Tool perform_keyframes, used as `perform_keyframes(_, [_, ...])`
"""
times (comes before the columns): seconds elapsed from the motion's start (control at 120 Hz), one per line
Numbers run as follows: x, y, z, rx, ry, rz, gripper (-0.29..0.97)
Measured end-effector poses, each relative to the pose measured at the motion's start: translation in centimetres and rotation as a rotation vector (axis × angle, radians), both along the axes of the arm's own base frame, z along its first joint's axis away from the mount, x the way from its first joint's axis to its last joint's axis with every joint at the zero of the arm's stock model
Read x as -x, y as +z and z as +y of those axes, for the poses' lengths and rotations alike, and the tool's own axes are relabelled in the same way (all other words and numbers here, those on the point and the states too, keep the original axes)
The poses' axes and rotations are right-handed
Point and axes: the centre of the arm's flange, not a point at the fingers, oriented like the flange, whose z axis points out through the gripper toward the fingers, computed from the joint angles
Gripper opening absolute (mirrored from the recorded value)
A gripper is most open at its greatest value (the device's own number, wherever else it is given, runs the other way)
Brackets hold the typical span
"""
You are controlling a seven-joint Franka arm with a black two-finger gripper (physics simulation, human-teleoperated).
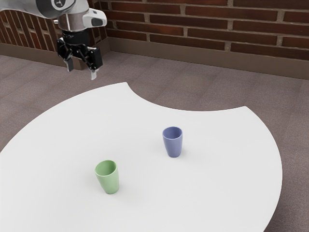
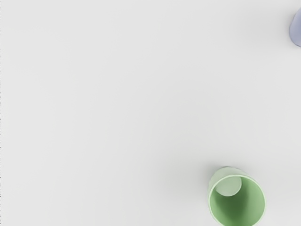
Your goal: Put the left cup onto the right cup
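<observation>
**Item 1. Gripper** (image 1: 81, 71): black, two-finger. It hangs high above the far rim of the table, at about 11 o'clock from both cups in the exterior view. The fingers stand apart with nothing between them, and it is well clear of either cup.

**Item 2. Green cup** (image 1: 107, 177): upright with its mouth up, standing on the white table (image 1: 217, 193) nearer the camera. It lies at about 8 o'clock from the other cup, so it is taken to be the task's "left cup". The wrist view looks down into its open mouth (image 2: 236, 200), showing the pale bottom inside. It is untouched.

**Item 3. Blue cup** (image 1: 172, 141): upright with its mouth up, at about 2 o'clock from the green cup and well apart from it. It is taken to be the target. In the wrist view a sliver of its outer wall shows at the frame edge.

**Item 4. Surroundings**: a brick wall (image 1: 217, 24) behind and a grey-brown floor (image 1: 193, 82) around the table.

**Progress**: judged to be at the very start. No cup is grasped, lifted or stacked, and both stand on the table.

**Remaining**:
- Bring the hand over the green cup and descend.
- Close on the cup's wall or rim and lift it.
- Carry it toward 2 o'clock and centre it over the blue cup's mouth.
- Lower it and let go.

**Risk**: both cups taper and look light. An off-centre set-down would likely tip one or both.
</observation>
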Motion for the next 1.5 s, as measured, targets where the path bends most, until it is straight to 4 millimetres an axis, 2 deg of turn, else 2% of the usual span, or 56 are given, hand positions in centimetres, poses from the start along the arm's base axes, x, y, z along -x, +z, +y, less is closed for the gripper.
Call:
perform_keyframes(0.133, [0.0,0.0,0.3,-0.001,0.004,-0.001,0.68])
perform_keyframes(0.308, [0.4,-2.7,-0.4,-0.001,-0.017,0.020,0.68])
perform_keyframes(0.517, [0.4,-5.1,-2.9,0.001,-0.042,0.017,0.68])
perform_keyframes(0.675, [1.5,-7.9,-5.1,0.007,-0.050,0.042,0.68])
perform_keyframes(0.892, [3.0,-10.4,-7.5,0.004,-0.054,0.039,0.68])
perform_keyframes(1.083, [4.0,-11.4,-7.8,-0.002,-0.014,0.024,0.68])
perform_keyframes(1.208, [5.1,-13.0,-8.6,-0.007,-0.001,0.024,0.68])
perform_keyframes(1.5, [6.8,-16.5,-8.9,0.002,0.041,-0.005,0.68])
